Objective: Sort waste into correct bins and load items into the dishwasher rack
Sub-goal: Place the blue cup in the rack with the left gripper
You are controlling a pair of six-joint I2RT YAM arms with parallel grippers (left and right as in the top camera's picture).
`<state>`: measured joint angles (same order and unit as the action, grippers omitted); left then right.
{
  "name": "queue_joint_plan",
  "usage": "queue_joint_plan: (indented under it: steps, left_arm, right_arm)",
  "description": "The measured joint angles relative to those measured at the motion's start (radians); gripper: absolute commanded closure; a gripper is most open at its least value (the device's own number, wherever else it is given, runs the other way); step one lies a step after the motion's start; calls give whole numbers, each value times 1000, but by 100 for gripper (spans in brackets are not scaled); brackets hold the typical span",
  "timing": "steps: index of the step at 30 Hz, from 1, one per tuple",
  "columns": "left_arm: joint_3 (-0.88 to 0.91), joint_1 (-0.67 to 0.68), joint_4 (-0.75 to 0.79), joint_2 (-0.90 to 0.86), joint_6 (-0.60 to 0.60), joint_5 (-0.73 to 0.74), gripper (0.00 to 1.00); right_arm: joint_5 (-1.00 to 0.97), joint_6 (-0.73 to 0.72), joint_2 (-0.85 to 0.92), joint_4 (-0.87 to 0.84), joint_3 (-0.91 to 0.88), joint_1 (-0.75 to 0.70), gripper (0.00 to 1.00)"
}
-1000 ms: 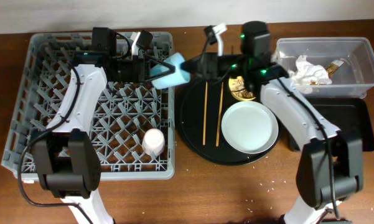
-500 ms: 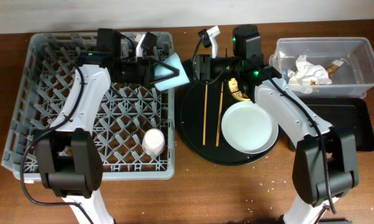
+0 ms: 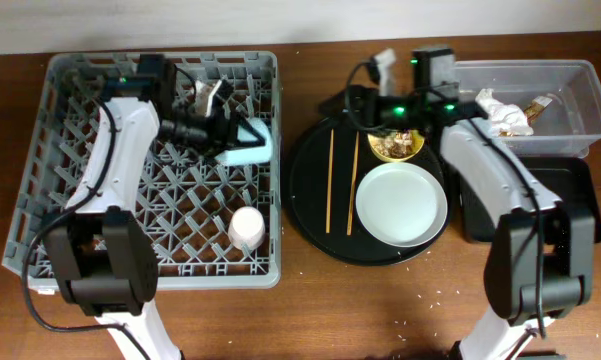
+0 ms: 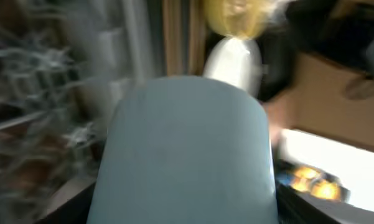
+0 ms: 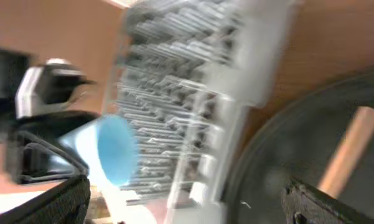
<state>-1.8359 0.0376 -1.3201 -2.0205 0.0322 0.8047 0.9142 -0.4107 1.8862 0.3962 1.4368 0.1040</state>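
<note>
Though blurred, light blue cup (image 4: 183, 149) inside left claw (image 3: 240, 137)

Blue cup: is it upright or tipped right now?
Tipped sideways. The blue cup shows its open mouth side-on to the right wrist camera.

1. The brown wooden worktop (image 3: 380, 310) shows grain and a faint sheen.
2. The large square grey plastic rack (image 3: 40, 170) looks matt.
3. The light blue cup (image 3: 248, 152) is smooth and dull-surfaced.
4. The large round black tray (image 3: 310, 200) is smooth, slightly glossy.
5. The white round plate (image 3: 401, 204) is smooth and glossy.
6. The clear rectangular plastic tub (image 3: 580, 105) is see-through; the crumpled white paper tissues (image 3: 495, 112) inside look creased and matt.
7. The pair of thin wooden chopsticks (image 3: 329, 185) looks like bare pale wood.
</note>
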Motion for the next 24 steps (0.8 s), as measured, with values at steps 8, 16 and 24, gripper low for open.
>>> queue_joint_plan:
  steps: [8,16,24]
  left_arm:
    - [-215,131,-183,2,-77,-579,44]
    - [-216,240,-136,-119,-91,-720,45]
    - [-216,264,-150,-243,-109,-773,4]
  right_arm:
    - [-327,148,-20,347,8,-48,2]
    - [-497,191,-31,414,11,-60,2]
    - [-515,208,-31,424,11,-60,1]
